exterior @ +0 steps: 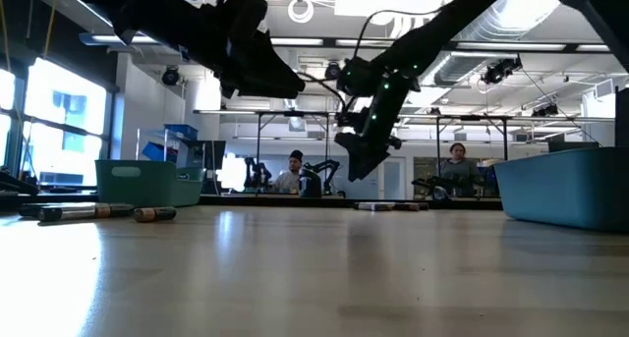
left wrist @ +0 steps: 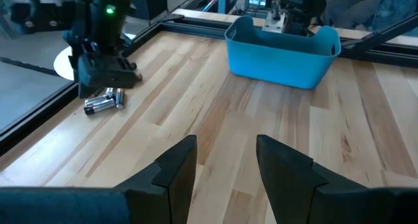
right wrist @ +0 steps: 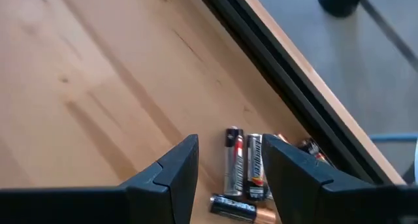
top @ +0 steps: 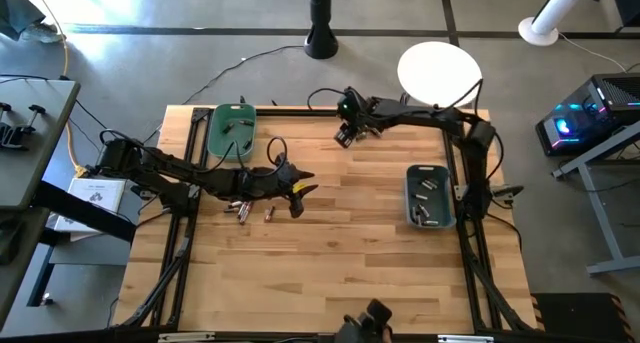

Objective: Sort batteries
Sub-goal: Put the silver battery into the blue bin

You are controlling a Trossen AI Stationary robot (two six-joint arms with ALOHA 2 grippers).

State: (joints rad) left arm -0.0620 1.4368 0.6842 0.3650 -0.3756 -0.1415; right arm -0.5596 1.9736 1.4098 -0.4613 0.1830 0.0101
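Observation:
A small cluster of batteries (right wrist: 243, 164) lies flat on the wooden table close to its far rail. My right gripper (right wrist: 228, 168) hangs open just above them, pointing steeply down, touching nothing; in the high view it is at the far edge (top: 346, 137). More batteries (top: 243, 209) lie loose left of centre. My left gripper (top: 302, 196) hovers open beside them, above the table, with nothing between its fingers (left wrist: 225, 165). A green bin (top: 232, 131) at the far left and a blue-grey bin (top: 430, 195) at the right each hold a few batteries.
A black frame rail (right wrist: 287, 74) runs along the far edge right behind the far batteries. Bare wood (top: 350, 263) stretches across the near half of the table. People sit at desks in the room beyond (exterior: 295, 170).

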